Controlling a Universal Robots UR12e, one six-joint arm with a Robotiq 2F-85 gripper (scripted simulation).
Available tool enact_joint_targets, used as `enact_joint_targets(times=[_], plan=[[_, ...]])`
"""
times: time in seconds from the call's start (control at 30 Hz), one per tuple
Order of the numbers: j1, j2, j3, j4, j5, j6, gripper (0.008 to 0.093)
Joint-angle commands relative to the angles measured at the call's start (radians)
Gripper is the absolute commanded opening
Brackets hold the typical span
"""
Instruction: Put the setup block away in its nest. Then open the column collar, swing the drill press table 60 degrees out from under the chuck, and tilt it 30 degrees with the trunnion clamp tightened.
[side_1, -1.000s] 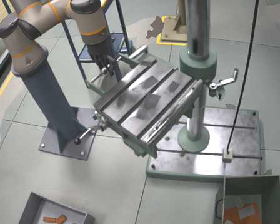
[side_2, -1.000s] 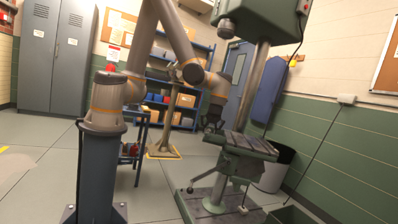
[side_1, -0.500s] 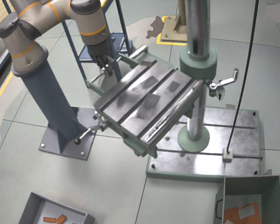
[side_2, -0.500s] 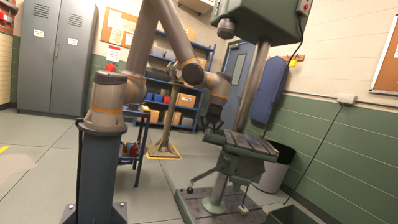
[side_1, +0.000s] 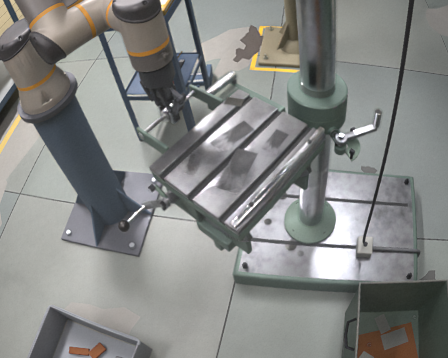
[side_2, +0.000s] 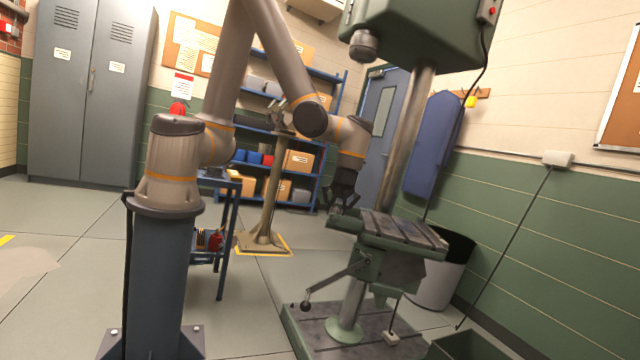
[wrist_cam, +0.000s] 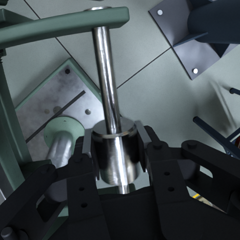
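My gripper (side_1: 172, 111) (side_2: 344, 202) (wrist_cam: 115, 152) is at the far left edge of the drill press table (side_1: 235, 165) (side_2: 397, 231). The table's steel handle bar (side_1: 192, 97) (wrist_cam: 107, 82), which runs in a green bracket along that edge, is held by the thick cylinder partway along it in my closed fingers. The table is swung out to the left of the column (side_1: 315, 100) (side_2: 400, 145) and sits level. The column collar (side_1: 316, 102) has its lever (side_1: 362, 130) on the right. A ball-ended clamp lever (side_1: 137, 215) (side_2: 327, 282) hangs below the table's near corner.
Behind the work stand a blue shelf frame (side_1: 150, 60) and shelving with boxes (side_2: 280, 165). My own pedestal (side_1: 90, 170) is to the left. The press base plate (side_1: 330, 235) lies below, with a grey tray (side_1: 85, 340) and a green bin (side_1: 395, 320) on the floor nearby.
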Motion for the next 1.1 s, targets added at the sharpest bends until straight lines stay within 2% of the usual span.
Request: enact_joint_targets(times=[0.0,1.07], plan=[[0.000,-0.001,-0.003,-0.003,0.001,0.000,0.0080],[0.000,-0.026,-0.015,0.034,0.001,0.000,0.0080]])
